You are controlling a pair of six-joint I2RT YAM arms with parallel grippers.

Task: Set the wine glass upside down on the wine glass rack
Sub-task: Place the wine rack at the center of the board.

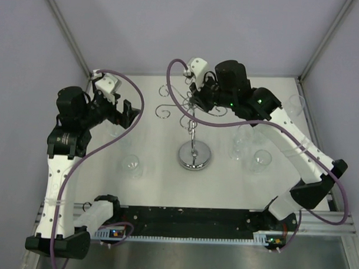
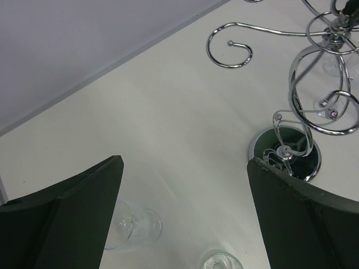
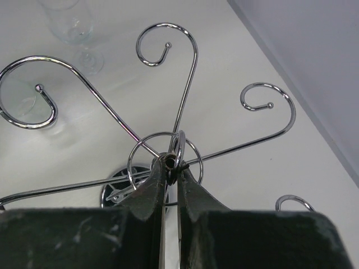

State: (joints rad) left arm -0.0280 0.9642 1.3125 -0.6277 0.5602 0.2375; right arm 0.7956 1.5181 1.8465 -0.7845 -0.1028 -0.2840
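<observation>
Chrome wine glass rack (image 1: 194, 155) curls glossy scrolls above round mirrored base.

Wine glass rack (image 1: 194, 155) between left glass (image 1: 132, 165) and right glass (image 1: 261, 161).

Wine glass rack (image 1: 195, 157): a shiny chrome wire stand with a round mirrored base, a thin central post and curled scroll arms fanning out at the top.
Rack pose: upright, base flat on the white tabletop (image 1: 160, 190), about mid-table.
Rack crown: the right gripper (image 3: 171, 168) is pinched closed on the small ring where the scroll arms meet.
Wine glass (image 1: 133, 165): clear and stemmed, standing on the tabletop to the left of the base and apart from it.
Pair of glasses (image 1: 261, 160): clear, close together, on the tabletop to the right of the base.
Far glass (image 1: 297, 106): faint, near the right edge.
</observation>
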